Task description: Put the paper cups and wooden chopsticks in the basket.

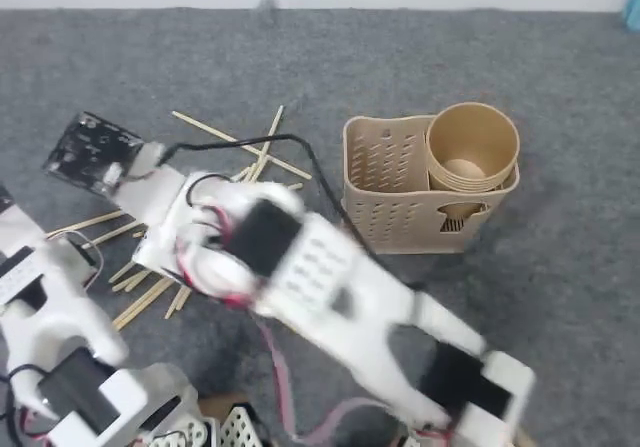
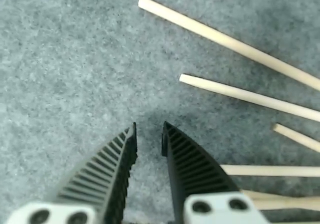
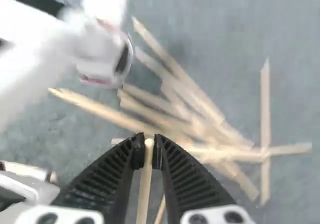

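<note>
A beige slotted basket [image 1: 392, 202] stands on the grey carpet with stacked paper cups [image 1: 472, 149] in its right part. To its left, wooden chopsticks [image 1: 262, 147] lie scattered. The right arm [image 1: 310, 262] stretches across them from the front right. My right gripper [image 3: 146, 145] is shut on one wooden chopstick [image 3: 143, 184], well above the chopstick pile [image 3: 195, 119]. My left gripper [image 2: 148, 133] hangs low over bare carpet, narrowly open with nothing between its jaws. Several chopsticks [image 2: 250, 96] lie just beside it.
The left arm [image 1: 50, 317] sits at the front left corner, close to the right arm's wrist, and appears blurred in the right wrist view [image 3: 95, 48]. A black cable [image 1: 250, 145] runs over the chopsticks. Open carpet lies behind and to the right of the basket.
</note>
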{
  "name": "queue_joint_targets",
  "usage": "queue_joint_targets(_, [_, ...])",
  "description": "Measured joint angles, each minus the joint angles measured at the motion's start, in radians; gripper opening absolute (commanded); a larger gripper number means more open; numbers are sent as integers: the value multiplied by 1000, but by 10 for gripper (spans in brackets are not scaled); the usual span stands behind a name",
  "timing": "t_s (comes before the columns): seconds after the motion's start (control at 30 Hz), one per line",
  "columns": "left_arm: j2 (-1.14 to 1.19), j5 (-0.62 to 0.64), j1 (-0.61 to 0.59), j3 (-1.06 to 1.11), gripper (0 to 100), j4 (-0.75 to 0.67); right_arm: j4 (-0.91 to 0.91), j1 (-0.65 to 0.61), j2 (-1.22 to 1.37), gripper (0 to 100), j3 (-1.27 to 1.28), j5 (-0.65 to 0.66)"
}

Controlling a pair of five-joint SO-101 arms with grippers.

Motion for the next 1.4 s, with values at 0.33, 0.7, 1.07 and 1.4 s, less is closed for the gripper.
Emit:
queue_joint_targets(0.33, [0, 0, 2, 0, 80, 0, -48, 75, -420, 6, 0, 149])
queue_joint_targets(0.7, [0, 0, 2, 0, 80, 0, -101, 238, -609, 6, 5, 92])
queue_joint_targets(1.07, [0, -18, 2, 0, 79, 0, -503, 338, -847, 6, 411, 40])
queue_joint_targets(1.4, [0, -32, 2, 0, 79, 0, -916, 529, -890, 6, 700, 37])
